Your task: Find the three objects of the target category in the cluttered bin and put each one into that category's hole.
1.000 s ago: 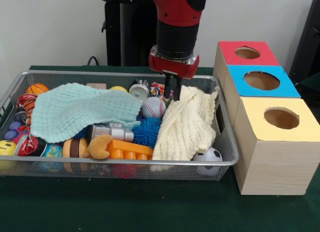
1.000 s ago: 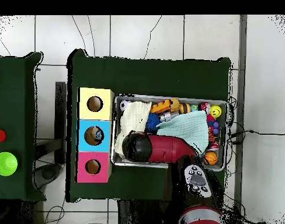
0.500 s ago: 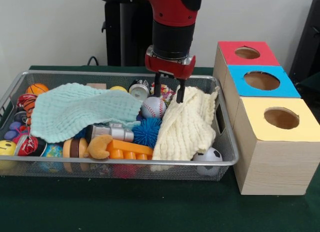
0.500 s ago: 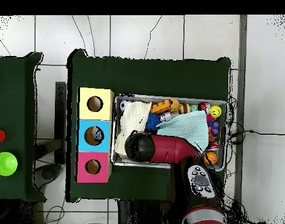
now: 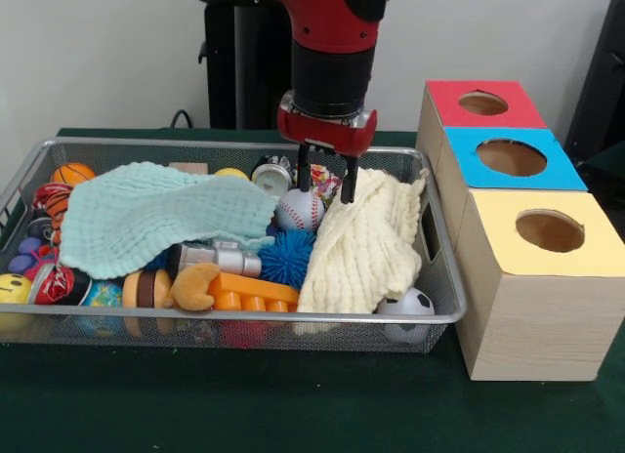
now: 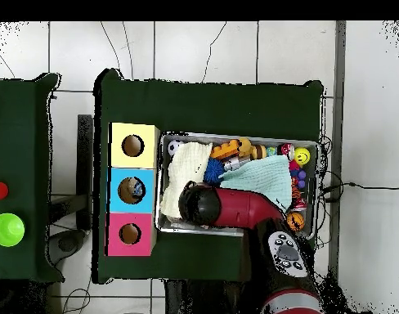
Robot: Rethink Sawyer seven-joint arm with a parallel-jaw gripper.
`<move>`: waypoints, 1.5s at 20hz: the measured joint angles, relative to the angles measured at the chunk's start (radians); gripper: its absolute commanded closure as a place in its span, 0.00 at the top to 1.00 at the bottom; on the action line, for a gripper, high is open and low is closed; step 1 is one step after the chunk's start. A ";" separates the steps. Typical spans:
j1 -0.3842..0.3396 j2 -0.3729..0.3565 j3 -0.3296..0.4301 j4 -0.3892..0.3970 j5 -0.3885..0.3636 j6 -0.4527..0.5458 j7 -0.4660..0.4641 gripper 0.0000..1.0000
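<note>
Gripper (image 5: 326, 183) is hanging over the rear of the wire bin (image 5: 234, 323), fingers spread apart w/ nothing between them, tips just above the baseball (image 5: 299, 210) and the cream cloth (image 5: 363, 246). Baseball is lying btwn the teal cloth (image 5: 156, 215) and cream cloth. Red (image 5: 482, 103), blue (image 5: 512, 157) and yellow (image 5: 550, 230) hole boxes are standing beside the bin.

The table (image 5: 293, 414) carries a dark green cover. Directly on it rest a wire mesh bin (image 5: 244, 321) and, touching the bin's side, a row of three wooden boxes (image 5: 518, 307) topped red, blue and yellow.
</note>
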 measured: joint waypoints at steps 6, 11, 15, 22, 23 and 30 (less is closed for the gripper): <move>-0.078 -0.012 0.033 0.000 -0.033 0.000 0.000 1.00; -0.176 -0.018 0.061 -0.001 -0.087 0.000 -0.001 1.00; -0.264 -0.018 0.084 -0.005 -0.137 0.003 -0.001 1.00; -0.370 -0.013 0.118 -0.017 -0.211 0.015 -0.001 1.00; -0.379 -0.009 0.123 -0.019 -0.220 0.017 -0.001 1.00; -0.423 0.017 0.170 -0.027 -0.273 0.032 -0.001 1.00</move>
